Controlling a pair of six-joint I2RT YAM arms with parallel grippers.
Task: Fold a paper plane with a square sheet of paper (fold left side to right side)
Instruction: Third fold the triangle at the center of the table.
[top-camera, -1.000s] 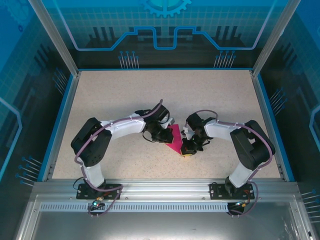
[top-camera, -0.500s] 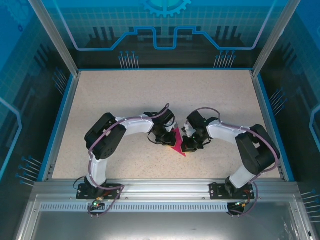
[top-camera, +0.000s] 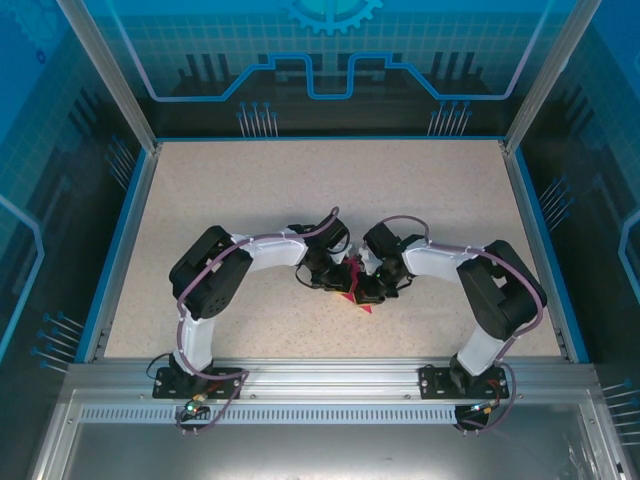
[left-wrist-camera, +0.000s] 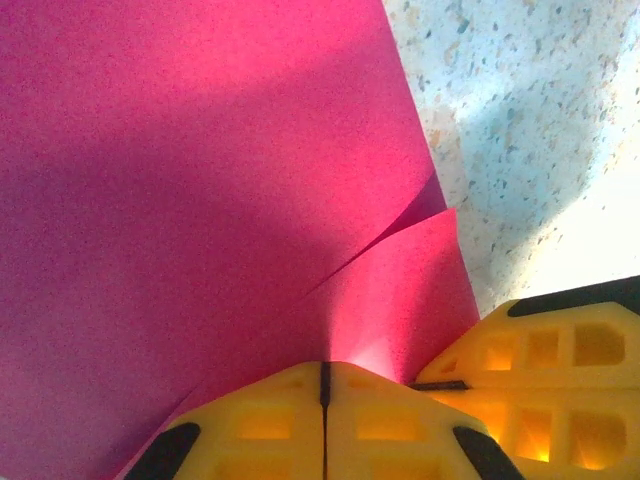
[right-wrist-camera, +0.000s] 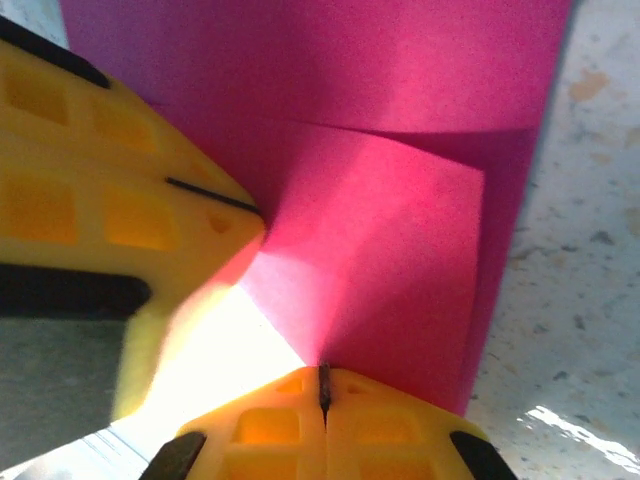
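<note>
Item: square sheet of paper (left-wrist-camera: 200, 180), magenta-pink. We found it low over the speckled tabletop (top-camera: 420, 200), near the middle and towards the near edge, between the two wrists. It was not flat. A crease ran up from the pinch points and one layer lay over another, with a loose corner standing proud.

Item: left gripper (left-wrist-camera: 323, 385). We recorded the yellow fingers pressed together with no gap, and the sheet's edge clamped between them.

Item: right gripper (right-wrist-camera: 323, 388). We recorded the same here: jaws closed tight on the sheet. The left arm's yellow fingers sat just beside it, nearly touching.

Change noted: a second ago we logged a clear pink triangle lying open between the arms in the overhead view. Half a second ago the left elbow had swung in. By this entry the right wrist had crowded leftwards, so the two grippers stood almost head to head. Only a sliver of pink and its near tip showed beneath them.

Assessment: we judged the fold to be under way but not yet pressed. The layers were brought over each other, the edges not visibly matched, and the crease soft. Both pinches so close together risked crumpling the thin sheet.
</note>
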